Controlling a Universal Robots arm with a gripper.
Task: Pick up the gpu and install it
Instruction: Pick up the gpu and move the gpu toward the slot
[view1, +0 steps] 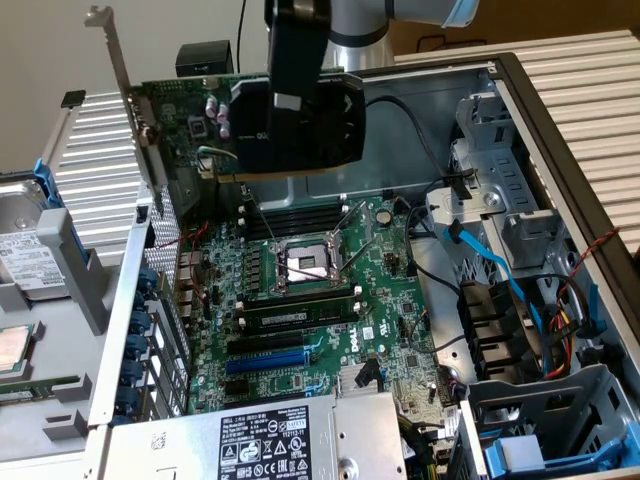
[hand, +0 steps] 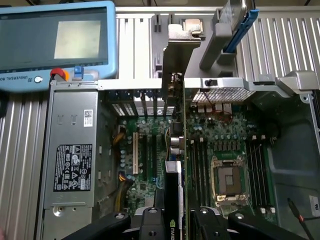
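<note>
Gripper (view1: 293, 95) clamped on the gpu (view1: 340, 120), lifted over the open case.
We count 1 step done, the pick-up: the card hangs clear above the motherboard (view1: 330, 300), not yet seated; installing remains.

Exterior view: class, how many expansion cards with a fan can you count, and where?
1. The gpu is gripped upright in the tool, above the motherboard inside the open case. Others may be hidden.
</note>
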